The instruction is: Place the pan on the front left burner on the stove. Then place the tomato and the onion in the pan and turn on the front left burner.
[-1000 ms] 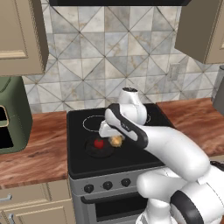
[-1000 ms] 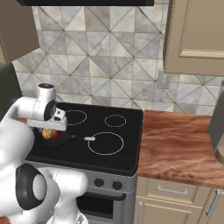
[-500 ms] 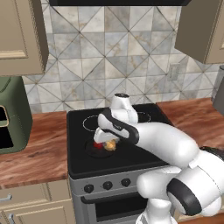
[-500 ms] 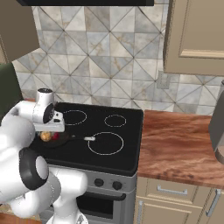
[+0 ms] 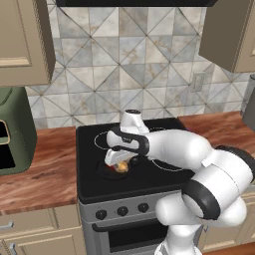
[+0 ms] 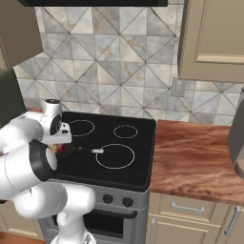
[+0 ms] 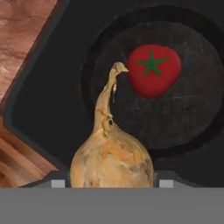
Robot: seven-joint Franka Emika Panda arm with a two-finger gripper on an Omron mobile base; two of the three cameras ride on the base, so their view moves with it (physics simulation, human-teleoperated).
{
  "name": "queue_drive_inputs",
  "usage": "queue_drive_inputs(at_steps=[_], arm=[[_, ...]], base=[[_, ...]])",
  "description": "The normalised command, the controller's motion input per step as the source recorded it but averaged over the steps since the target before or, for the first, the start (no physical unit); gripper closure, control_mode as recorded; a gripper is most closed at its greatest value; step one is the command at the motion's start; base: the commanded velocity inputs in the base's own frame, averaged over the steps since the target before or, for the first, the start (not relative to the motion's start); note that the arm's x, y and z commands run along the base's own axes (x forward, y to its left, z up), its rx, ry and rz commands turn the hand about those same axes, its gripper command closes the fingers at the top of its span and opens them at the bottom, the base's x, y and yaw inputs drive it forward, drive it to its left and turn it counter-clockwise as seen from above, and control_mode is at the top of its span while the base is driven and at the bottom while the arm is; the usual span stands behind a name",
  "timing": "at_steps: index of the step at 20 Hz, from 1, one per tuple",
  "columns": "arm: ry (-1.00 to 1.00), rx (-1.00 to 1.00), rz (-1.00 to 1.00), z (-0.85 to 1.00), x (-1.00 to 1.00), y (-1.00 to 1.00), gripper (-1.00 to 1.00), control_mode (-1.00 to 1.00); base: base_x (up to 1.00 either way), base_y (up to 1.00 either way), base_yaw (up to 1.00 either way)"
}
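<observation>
- Onion [image 7: 112,162] clamped between the jaws of the tool [image 7: 109,183], bulb close to the lens in the hand view, thin dry stalk curling away from the tool toward the pan.
- Seen from the left base view as a yellowish-tan lump [image 5: 121,165] under the white hand, tool [image 5: 119,162] low over the front left part of the stove [image 5: 94,187].
- Pan [image 7: 192,118] sitting on the black glass beyond the onion, round dark floor mostly in sight in the hand view.
- Tomato [image 7: 154,71] resting inside the pan, green star-shaped calyx facing the camera, apart from the onion's bulb and just beside the tip of its stalk.
- Onion held above the near edge of the pan; contact with the pan floor not decidable.
- Pan handle [image 6: 88,150] pointing right in the right base view, silvery tip reaching over the left edge of the big front right ring.
- Front left burner ring hidden beneath the pan and hand.
- Wooden desk [image 5: 45,169] flanking the stove on the left, more of it [image 6: 190,157] on the right.
- Green appliance [image 5: 12,129] standing on the left desk, well apart from the stove.
- Row of black knobs [image 5: 122,211] along the grey steel front.
</observation>
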Motion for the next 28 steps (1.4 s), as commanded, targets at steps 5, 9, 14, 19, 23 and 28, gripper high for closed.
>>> queue_drive_inputs(at_steps=[5, 9, 14, 19, 23, 28], arm=[[0.0, 0.0, 0.13, -0.2, 0.22, 0.1, 1.0, -1.0], [0.0, 0.0, 0.12, -0.19, 0.2, 0.09, 1.0, -1.0], [-0.01, 0.0, 0.1, -0.27, 0.05, 0.09, 1.0, -1.0], [-0.02, 0.0, 0.08, -0.29, 0.05, 0.03, 1.0, -1.0], [-0.05, 0.0, 0.08, -0.16, 0.14, 0.01, 1.0, -1.0], [-0.05, 0.0, 0.08, -0.05, 0.1, 0.05, -1.0, -1.0]], base=[[0.0, 0.0, 0.0], [0.0, 0.0, 0.0], [0.0, 0.0, 0.0], [0.0, 0.0, 0.0], [0.0, 0.0, 0.0], [0.0, 0.0, 0.0]])
